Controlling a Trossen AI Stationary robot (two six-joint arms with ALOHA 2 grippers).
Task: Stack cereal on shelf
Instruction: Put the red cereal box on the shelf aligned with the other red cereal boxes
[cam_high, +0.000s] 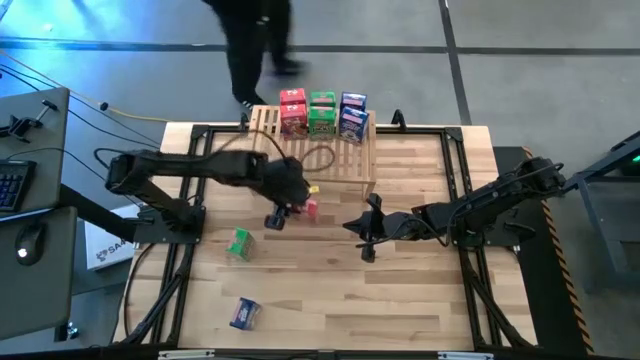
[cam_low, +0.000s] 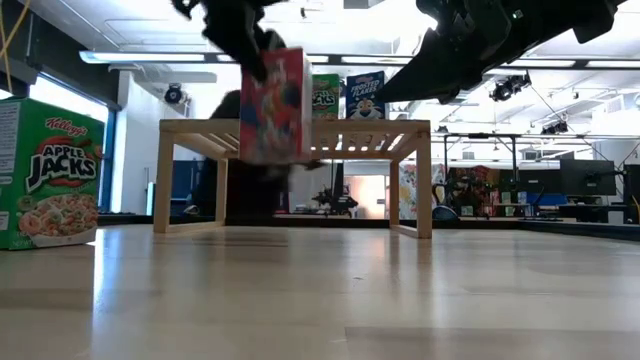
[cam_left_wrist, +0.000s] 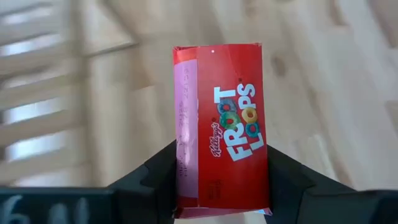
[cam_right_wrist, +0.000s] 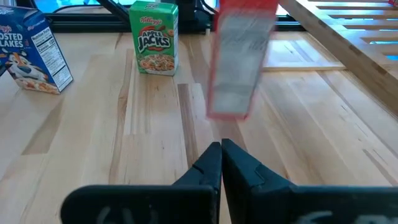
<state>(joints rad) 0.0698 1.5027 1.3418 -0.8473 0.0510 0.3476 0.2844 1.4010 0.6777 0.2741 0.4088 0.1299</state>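
Note:
My left gripper (cam_high: 293, 207) is shut on a red Froot Loops box (cam_left_wrist: 227, 118) in front of the shelf. The box also shows in the low view (cam_low: 275, 105) and the right wrist view (cam_right_wrist: 239, 62). The light-wood slatted shelf (cam_high: 330, 150) stands at the table's far edge, with two red, two green and two blue boxes (cam_high: 352, 115) upright on its top. A green Apple Jacks box (cam_high: 239, 243) and a blue Frosted Flakes box (cam_high: 245, 313) stand on the table. My right gripper (cam_right_wrist: 221, 155) is shut and empty, right of the held box. My left gripper pinches the red box between its two fingers (cam_left_wrist: 158, 177), one on each of two opposite sides, at the box's upper end (cam_left_wrist: 186, 186). The fingers come from above, pointing down. The box hangs upright below them, lifted clear of the table (cam_low: 272, 150).
A person's dark legs (cam_high: 250, 50) show beyond the table's far edge. Bare planks (cam_high: 400, 300) lie at the near right. The shelf's legs (cam_low: 425, 180) stand on the table with a gap under the slats.

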